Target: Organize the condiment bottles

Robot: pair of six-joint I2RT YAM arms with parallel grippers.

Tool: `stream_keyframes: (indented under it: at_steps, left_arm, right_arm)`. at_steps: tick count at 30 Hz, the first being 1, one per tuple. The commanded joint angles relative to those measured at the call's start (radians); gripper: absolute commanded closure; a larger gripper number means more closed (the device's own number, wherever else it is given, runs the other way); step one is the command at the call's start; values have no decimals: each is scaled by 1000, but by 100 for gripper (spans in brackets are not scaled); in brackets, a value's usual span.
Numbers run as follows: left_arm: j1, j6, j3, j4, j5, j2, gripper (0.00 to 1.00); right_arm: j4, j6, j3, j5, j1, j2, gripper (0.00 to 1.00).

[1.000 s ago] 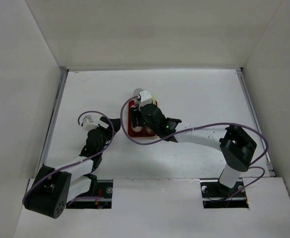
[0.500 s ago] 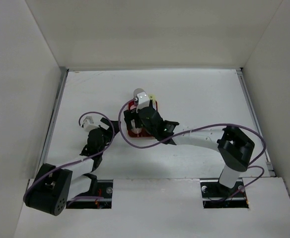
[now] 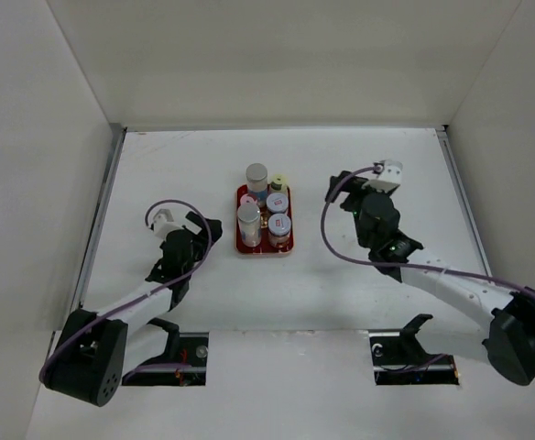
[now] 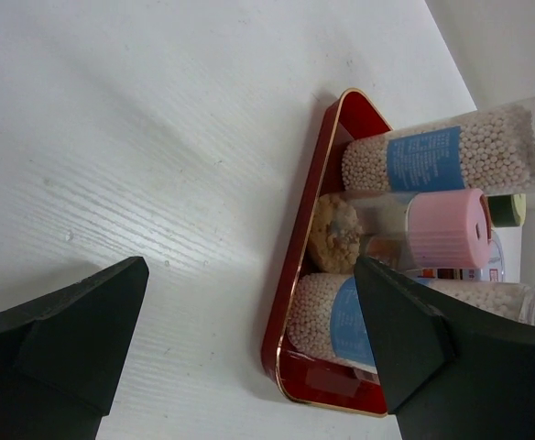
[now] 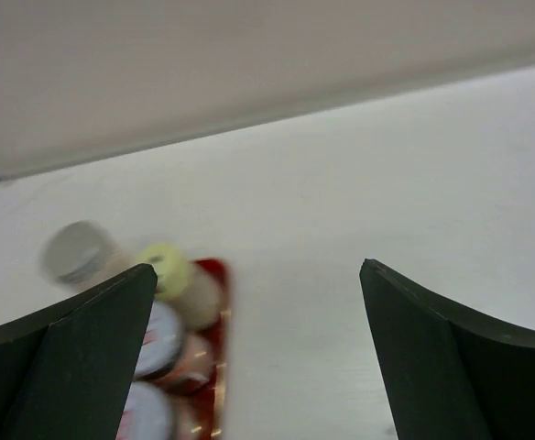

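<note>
Both my pincers gape wide with nothing in them, one on each side of the loaded tray.

The condiment bottles (image 3: 278, 203) stand upright, packed close together in a flat red tray (image 3: 239, 231) with a thin gold rim, mid-desk (image 3: 185, 165), white walls all round. They are clear cylinders: some hold pale beads behind blue labels, one has a ribbed pink cap (image 4: 446, 227), others grey, silver and yellowish caps. My left pincer (image 3: 211, 226) lies low, pointing right at the tray's left side, near but not touching. My right pincer (image 3: 339, 192) points left from well apart; its wrist view is blurred.
</note>
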Motion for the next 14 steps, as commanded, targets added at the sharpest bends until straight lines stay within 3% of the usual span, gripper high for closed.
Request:
stream_keyframes:
  at_steps: [1,6,14]
  left_arm:
    - [-8,33,69,-57,-5,-7,0]
    - [-16,44,80,-88,-23,-41,0]
    - [-25,87,92,-138,-11,-98,0]
  right_arm:
    - [42,147,-113,49,-112,-17,0]
    - [34,192,-134,-76,-227,36,0]
    - [42,185,-99,-97,-209,113,0]
